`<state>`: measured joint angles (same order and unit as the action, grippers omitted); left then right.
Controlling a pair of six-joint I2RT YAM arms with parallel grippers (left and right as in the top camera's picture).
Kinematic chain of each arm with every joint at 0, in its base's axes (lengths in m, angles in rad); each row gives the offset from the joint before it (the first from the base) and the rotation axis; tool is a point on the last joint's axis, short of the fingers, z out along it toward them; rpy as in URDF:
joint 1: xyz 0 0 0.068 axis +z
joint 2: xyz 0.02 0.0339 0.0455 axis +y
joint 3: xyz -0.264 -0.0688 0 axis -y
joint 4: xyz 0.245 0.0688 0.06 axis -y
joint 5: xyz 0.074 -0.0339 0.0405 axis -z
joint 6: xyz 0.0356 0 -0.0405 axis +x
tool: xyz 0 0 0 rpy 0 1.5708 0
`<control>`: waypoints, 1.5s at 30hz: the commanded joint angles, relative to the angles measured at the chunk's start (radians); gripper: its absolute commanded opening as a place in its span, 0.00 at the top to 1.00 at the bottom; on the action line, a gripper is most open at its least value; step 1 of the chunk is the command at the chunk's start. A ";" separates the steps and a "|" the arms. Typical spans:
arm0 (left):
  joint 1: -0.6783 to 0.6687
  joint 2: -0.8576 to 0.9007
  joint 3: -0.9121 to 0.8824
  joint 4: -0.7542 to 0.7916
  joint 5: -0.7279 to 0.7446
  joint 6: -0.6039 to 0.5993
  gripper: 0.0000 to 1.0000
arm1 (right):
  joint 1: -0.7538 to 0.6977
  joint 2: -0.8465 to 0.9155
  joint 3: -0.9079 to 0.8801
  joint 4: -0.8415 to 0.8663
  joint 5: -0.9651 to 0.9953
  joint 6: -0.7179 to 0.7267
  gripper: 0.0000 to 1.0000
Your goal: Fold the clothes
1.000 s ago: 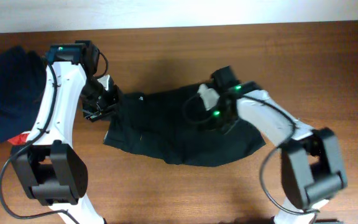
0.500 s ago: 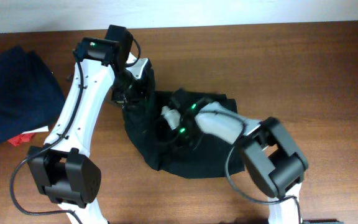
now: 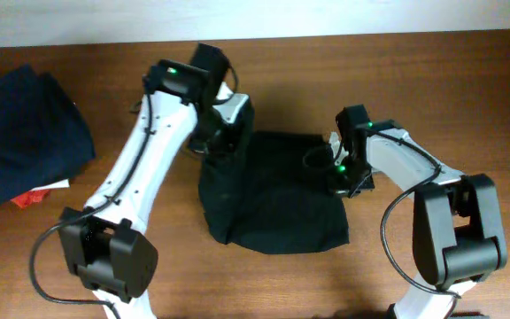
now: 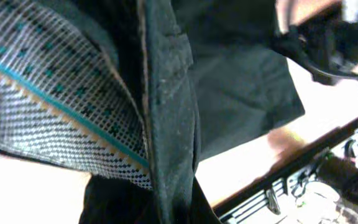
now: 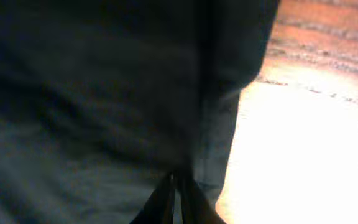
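The clothes are one black garment [image 3: 277, 208] lying bunched and partly folded on the wooden table [image 3: 467, 97] in the overhead view. My left gripper [image 3: 227, 133] is at its upper left corner, shut on a fold of it. In the left wrist view the black fabric [image 4: 241, 81] runs down between my jaws [image 4: 179, 208], with a pale checked inner lining [image 4: 42, 93] turned out on the left. My right gripper [image 3: 339, 170] is at the garment's right edge. In the right wrist view its fingers [image 5: 176, 199] are pinched together on the dark cloth [image 5: 104, 93].
A navy blue folded pile [image 3: 20, 133] lies at the far left of the table, with small red and white pieces [image 3: 35, 195] at its lower edge. Bare wood lies right of the garment [image 5: 309, 143] and along the front.
My left gripper has carried the garment's left edge to the right. My right gripper moved from the garment's middle to its right edge. The garment is now narrower.
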<state>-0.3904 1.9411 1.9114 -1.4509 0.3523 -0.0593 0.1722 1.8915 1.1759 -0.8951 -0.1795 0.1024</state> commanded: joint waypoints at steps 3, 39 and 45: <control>-0.110 -0.006 0.021 -0.061 0.037 0.023 1.00 | -0.011 0.013 -0.103 0.108 0.061 0.011 0.84; -0.043 0.319 0.021 0.482 -0.178 -0.118 0.61 | 0.084 -0.188 0.193 -0.404 -0.285 -0.085 0.57; -0.016 0.424 0.015 0.477 -0.174 -0.119 0.55 | 0.171 -0.185 -0.118 -0.154 -0.352 0.011 0.56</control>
<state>-0.4126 2.3306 1.9217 -0.9653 0.1780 -0.1974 0.3340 1.7065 1.1236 -1.0790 -0.4938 0.0761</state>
